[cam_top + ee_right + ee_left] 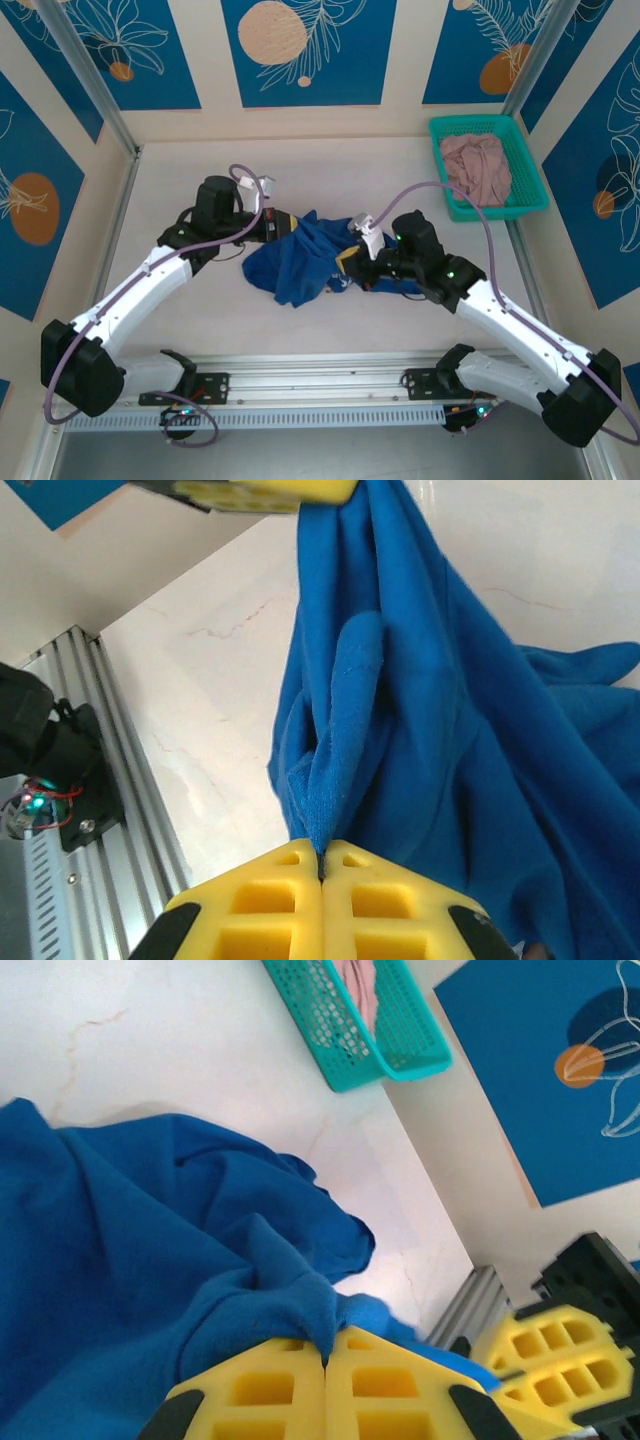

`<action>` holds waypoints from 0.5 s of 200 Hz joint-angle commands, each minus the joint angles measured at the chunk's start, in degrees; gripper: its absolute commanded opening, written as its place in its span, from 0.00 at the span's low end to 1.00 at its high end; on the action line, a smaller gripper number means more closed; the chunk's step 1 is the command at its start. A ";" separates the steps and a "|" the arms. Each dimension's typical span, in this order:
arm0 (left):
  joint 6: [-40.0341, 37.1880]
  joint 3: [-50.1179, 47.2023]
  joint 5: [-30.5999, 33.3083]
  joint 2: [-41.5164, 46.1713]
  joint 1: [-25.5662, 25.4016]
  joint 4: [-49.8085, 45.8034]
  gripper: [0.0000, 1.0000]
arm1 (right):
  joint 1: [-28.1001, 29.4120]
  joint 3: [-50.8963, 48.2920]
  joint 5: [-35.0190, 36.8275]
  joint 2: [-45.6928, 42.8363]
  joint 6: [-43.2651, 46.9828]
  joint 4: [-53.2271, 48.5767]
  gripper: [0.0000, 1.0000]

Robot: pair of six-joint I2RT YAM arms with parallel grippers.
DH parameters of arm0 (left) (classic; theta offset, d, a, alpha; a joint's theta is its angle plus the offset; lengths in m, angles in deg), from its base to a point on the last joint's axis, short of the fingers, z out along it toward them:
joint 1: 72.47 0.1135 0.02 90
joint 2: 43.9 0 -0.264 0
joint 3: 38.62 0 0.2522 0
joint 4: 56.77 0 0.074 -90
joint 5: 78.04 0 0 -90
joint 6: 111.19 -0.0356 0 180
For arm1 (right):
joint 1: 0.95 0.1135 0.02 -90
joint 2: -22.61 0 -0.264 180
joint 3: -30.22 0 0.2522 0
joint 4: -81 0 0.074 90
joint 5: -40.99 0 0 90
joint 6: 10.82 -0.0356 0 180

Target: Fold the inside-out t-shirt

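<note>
The royal-blue t-shirt (pixel 295 262) lies bunched in a heap about the middle of the pale bench (pixel 330 170), between the two arms, which reach in toward it from either side. The left gripper (pixel 325 1355) has its yellow fingers pressed together with a fold of the blue cloth pinched between the tips. From its wrist camera the fabric rises in a ridge right into the seam where the fingers meet, and spreads out wrinkled over the bench to the left. The right gripper (pixel 321 865) is closed the same way, tight on a narrow pleat of the shirt, and the cloth runs up from that pinch in long folds toward the other gripper at the top of that view. From above, the two grippers are near each other, one at the shirt's upper left edge and the other over about its middle, with the bulk of the shirt spread toward the near side between them. In the far right corner of the bench sits a teal mesh basket (pixel 497 212) with a dusty-pink garment (pixel 478 165) crumpled inside, well apart from the shirt. An aluminium rail (pixel 320 372) runs along the near edge by the arm bases.
</note>
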 commanded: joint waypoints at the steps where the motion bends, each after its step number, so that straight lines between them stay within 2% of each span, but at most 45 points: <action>1: 0.48 0.19 2.61 1.65 1.69 -1.46 0.00 | -1.26 -3.20 -5.75 -2.79 -1.87 -0.21 0.00; 17: 0.63 0.19 2.82 1.59 2.47 -1.63 0.00 | -1.31 -5.41 -5.70 -4.00 -3.27 0.69 0.00; 30: 0.79 0.28 2.41 1.54 3.11 -1.36 0.00 | -1.31 -6.76 -3.00 -4.13 -5.49 0.81 0.00; 63: -0.06 1.07 -0.47 1.16 3.51 -0.45 0.00 | -1.40 -6.08 13.31 -2.89 -12.95 -3.96 0.00; 82: -0.51 0.91 -2.60 0.98 3.51 0.48 0.00 | -0.60 -5.62 14.23 -2.49 -12.76 -3.38 0.07; 100: -0.91 0.81 -4.13 1.03 3.51 0.97 0.00 | 0.67 -4.81 11.92 -2.18 -9.53 -1.97 0.15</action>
